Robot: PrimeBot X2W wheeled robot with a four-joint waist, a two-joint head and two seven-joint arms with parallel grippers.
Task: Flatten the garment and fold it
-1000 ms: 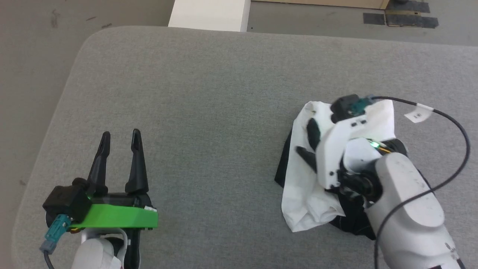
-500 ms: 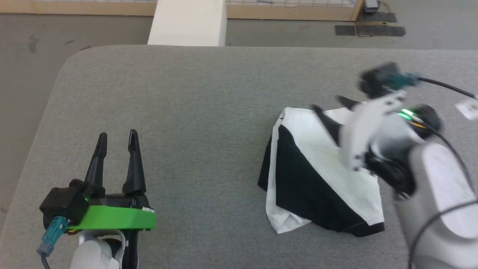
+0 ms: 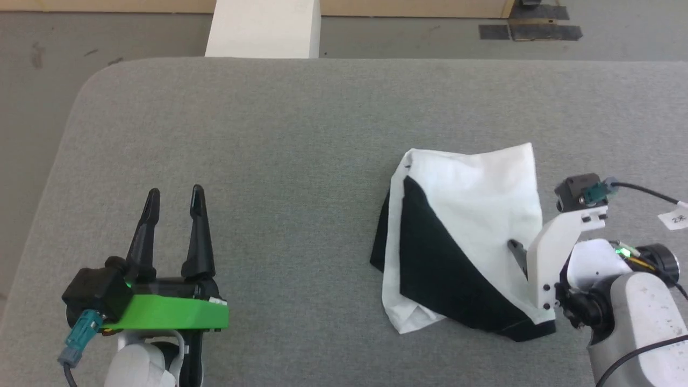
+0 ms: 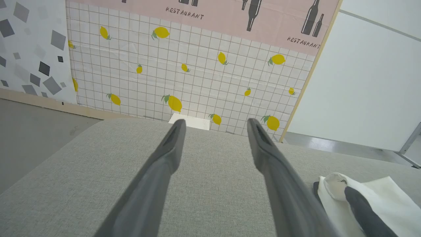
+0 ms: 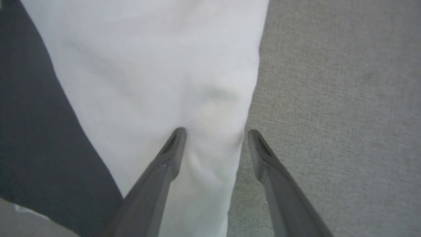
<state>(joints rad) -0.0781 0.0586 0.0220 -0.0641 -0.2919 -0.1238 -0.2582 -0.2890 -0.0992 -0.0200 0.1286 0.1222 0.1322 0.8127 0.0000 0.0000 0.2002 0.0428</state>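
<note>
**Both grippers open, garment bundled on right side of table**

Right gripper [image 5: 216,132]: fingers spread wide, nothing clamped. In my right wrist view it sits over the garment's [image 3: 473,188] right edge. One finger is above white cloth, the other above bare grey table [image 3: 269,134], and the cloth edge runs between them. I can't tell if the tips touch the fabric. In the head view it's at the garment's near-right side. One dark finger shows over the white and the rest is hidden behind the white bracket [image 3: 553,252]. A black cable [image 3: 639,189] and a paper tag [image 3: 674,219] run off the wrist to the right.

Left gripper [image 3: 175,191]: also wide open and empty. It's near-left over the table, fingers pointing to the far side, well apart from the garment. Its green mount [image 3: 166,314] sits behind the fingers.

Garment: on the right half of the table, closer to the near edge than the far one. It lies as a compact folded bundle, not spread out. The white layer is on top toward the far right, with a black triangular panel [image 3: 435,258] on the near-left side. A small white corner sticks out at the near-left bottom.

Surroundings: the table is grey fabric with a rounded far-left corner. A white block [image 3: 263,27] stands just past the far edge on the grey floor. My left wrist view shows a tiled wall with lemon print [image 4: 197,75] beyond the table.
</note>
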